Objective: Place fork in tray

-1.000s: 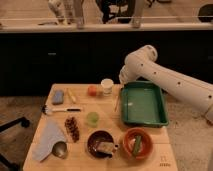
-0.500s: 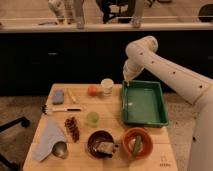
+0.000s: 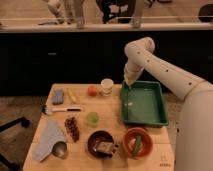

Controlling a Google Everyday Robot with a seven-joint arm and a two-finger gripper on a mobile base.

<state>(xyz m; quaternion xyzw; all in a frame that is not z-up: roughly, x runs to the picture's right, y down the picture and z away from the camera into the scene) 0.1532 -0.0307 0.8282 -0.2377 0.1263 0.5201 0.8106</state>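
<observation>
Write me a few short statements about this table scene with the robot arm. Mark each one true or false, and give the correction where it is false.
1. The gripper hangs above the far corner of the green tray, the corner nearest the white cup. True.
2. The orange bowl stands inside the tray. False: it stands on the wooden table, on the near side of the tray.
3. The white cup stands on the table beside the tray. True.
4. The fork lies in the orange bowl. False: it shows inside the tray, along the side nearest the cup, below the gripper.
</observation>
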